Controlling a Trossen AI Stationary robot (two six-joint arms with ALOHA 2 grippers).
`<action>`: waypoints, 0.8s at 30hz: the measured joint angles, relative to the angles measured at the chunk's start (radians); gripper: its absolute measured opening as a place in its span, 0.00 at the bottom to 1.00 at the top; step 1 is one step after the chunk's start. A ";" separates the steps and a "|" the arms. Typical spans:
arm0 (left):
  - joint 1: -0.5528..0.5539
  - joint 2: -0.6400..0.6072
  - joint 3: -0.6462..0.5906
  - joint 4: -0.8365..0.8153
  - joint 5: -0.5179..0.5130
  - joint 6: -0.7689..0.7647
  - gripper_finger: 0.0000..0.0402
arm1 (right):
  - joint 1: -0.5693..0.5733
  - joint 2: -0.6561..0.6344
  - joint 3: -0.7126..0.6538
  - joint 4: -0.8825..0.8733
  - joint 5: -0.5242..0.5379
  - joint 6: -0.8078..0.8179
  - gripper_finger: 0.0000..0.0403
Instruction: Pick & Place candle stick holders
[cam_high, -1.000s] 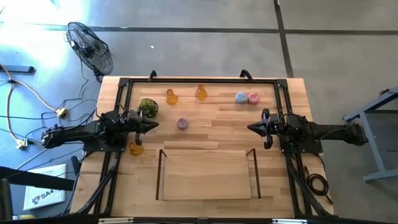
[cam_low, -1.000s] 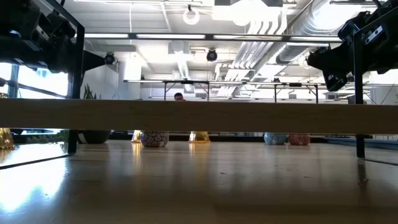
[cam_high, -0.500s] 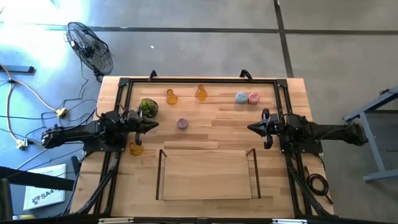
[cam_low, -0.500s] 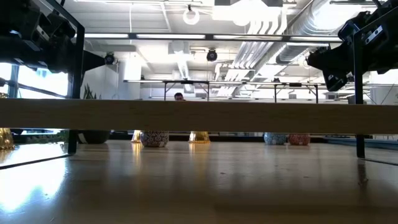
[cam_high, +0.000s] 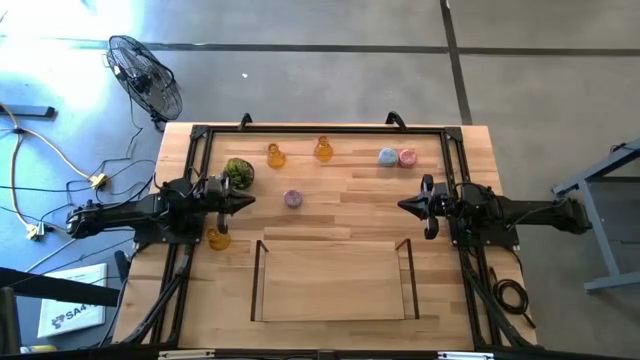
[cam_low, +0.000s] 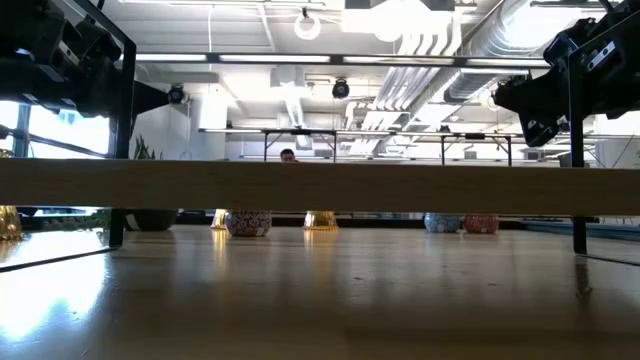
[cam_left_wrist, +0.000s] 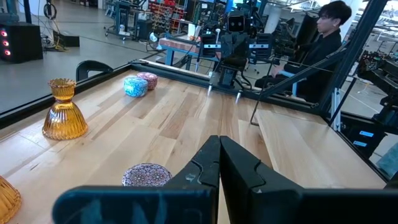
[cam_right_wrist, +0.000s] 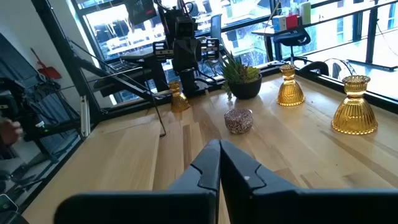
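Observation:
Two amber holders (cam_high: 275, 155) (cam_high: 322, 149) stand on their bases at the table's far side; a third amber one (cam_high: 218, 238) stands near my left arm. The purple holder (cam_high: 292, 199) sits mid-table. The pale blue (cam_high: 387, 157) and pink (cam_high: 407, 157) holders sit side by side at the far right. My left gripper (cam_high: 250, 201) is shut and empty above the table, left of the purple holder (cam_left_wrist: 146, 175). My right gripper (cam_high: 403, 206) is shut and empty at the right, facing it.
A wooden shelf on thin dark metal legs stands at the near middle. A green plant ball (cam_high: 237, 172) in a pot stands beside my left gripper. A black frame (cam_high: 320, 130) rims the table. A person sits beyond the table's right side in the left wrist view (cam_left_wrist: 323, 37).

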 joint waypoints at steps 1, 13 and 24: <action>0.000 0.000 0.000 0.000 0.000 0.000 0.00 | 0.000 0.000 0.000 0.000 0.000 0.000 0.01; 0.000 0.000 0.000 0.000 0.005 0.000 0.00 | 0.000 0.000 0.000 0.078 -0.018 -0.039 0.01; 0.000 0.000 0.012 -0.012 -0.041 -0.019 0.02 | 0.000 0.001 0.000 0.092 -0.034 -0.078 0.12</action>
